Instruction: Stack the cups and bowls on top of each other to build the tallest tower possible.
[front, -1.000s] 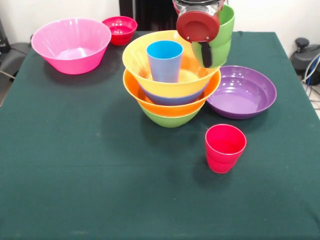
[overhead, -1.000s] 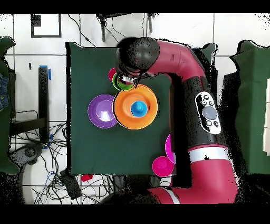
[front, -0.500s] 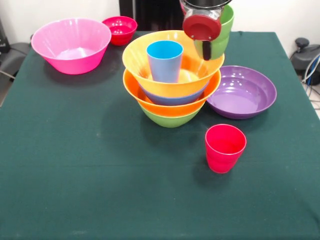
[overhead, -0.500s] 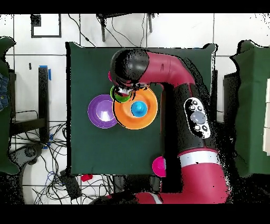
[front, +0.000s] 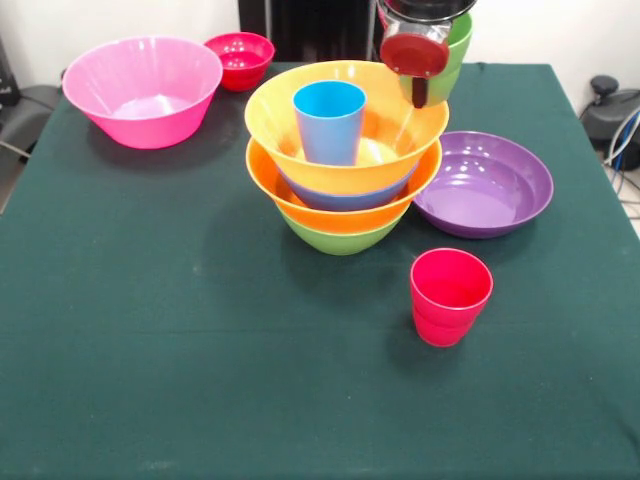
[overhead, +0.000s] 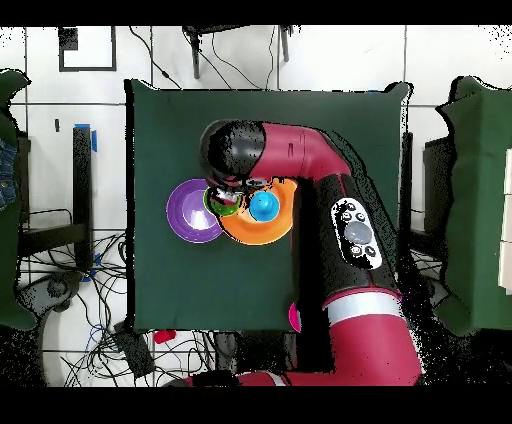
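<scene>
The tower (front: 343, 190) stands mid-table: a green bowl (front: 340, 238) at the base, then an orange bowl (front: 300, 208), a blue bowl (front: 345, 196) and a second orange bowl (front: 350, 150) on top. A light blue cup (front: 329, 120) stands upright in that top bowl. My gripper (front: 428, 88) hangs above the tower's right rim, shut on the green cup (front: 455, 45). In the overhead view the gripper (overhead: 226, 200) and green cup (overhead: 221, 202) sit between the tower (overhead: 262, 228) and the purple bowl (overhead: 188, 212). A red cup (front: 450, 297) stands alone in front.
The purple bowl (front: 485, 183) lies right of the tower, touching it. A large pink bowl (front: 142, 90) and a small red bowl (front: 239, 58) sit at the far left. My arm (overhead: 340, 230) covers the table side toward the base.
My gripper, still shut on the green cup, has sunk and drifted right in the front view. Overhead, it moved from the table's far side to between the tower and the purple bowl.
</scene>
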